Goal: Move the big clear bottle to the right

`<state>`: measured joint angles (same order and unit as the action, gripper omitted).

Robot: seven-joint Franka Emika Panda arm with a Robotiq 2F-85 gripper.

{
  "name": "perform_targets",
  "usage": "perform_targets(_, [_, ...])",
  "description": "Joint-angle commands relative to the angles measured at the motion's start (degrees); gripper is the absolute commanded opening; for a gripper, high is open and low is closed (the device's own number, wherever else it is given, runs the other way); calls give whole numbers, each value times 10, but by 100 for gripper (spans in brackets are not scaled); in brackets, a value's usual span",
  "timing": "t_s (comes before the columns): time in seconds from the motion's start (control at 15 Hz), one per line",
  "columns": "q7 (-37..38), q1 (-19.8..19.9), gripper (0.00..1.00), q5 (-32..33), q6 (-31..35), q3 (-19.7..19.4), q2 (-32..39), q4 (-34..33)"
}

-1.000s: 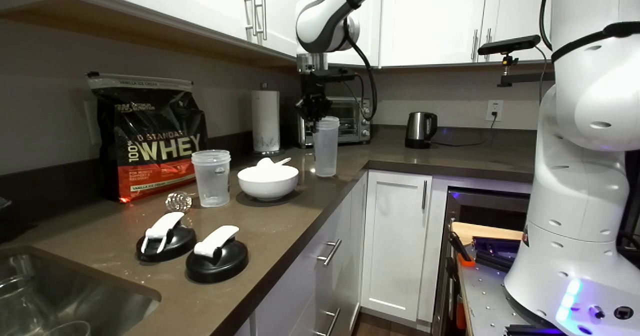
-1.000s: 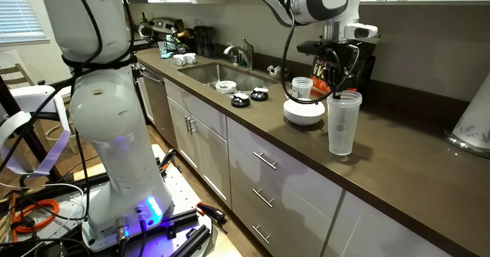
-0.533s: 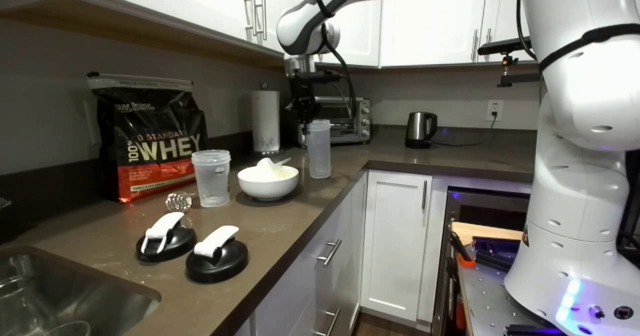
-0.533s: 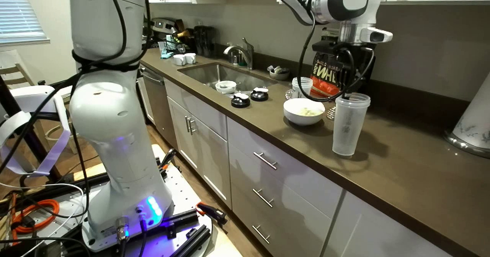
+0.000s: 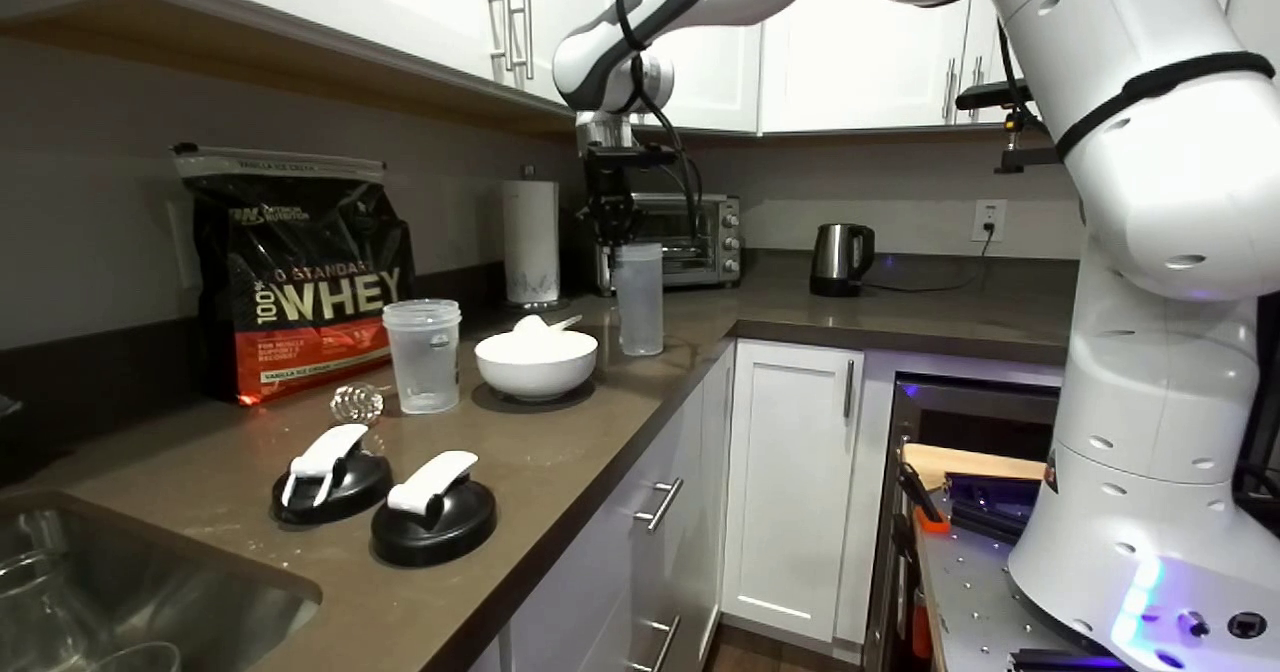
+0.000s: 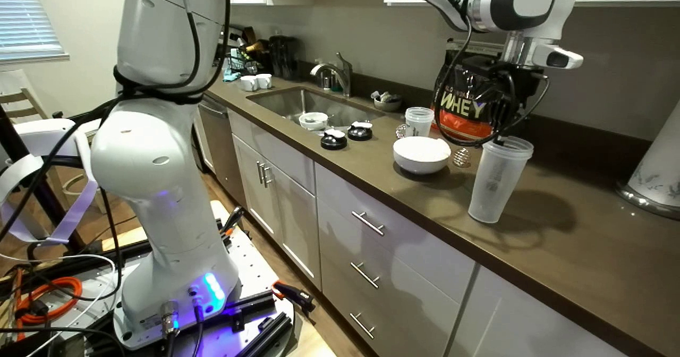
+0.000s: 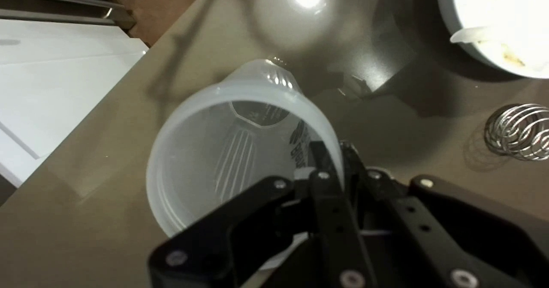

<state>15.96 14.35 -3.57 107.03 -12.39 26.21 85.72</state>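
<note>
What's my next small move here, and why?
I'd probably turn the gripper slightly to bring the bottle upright before any release. In an exterior view it tilts, top rightward, and the gripper pinches one side of its rim. It's right of the bowl in both exterior views; I can't tell whether its base touches the counter.

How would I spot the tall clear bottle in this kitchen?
Find the brown countertop, then the white bowl on it. Beside the bowl is the tall clear bottle. Unlike the shorter clear container, it is tilted and gripped by the black end effector.
</note>
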Motion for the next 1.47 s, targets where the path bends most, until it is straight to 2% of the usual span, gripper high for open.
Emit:
perform_targets(0.0, [-2, 28, 2, -41, -41, 0, 34, -59])
perform_targets(0.27, [4, 38, 2, -49, -30, -4, 34, -61])
perform_targets(0.87, [10, 32, 2, -50, 59, -5, 16, -27])
perform_targets(1.4, [19, 25, 2, -40, 73, -7, 24, -17])
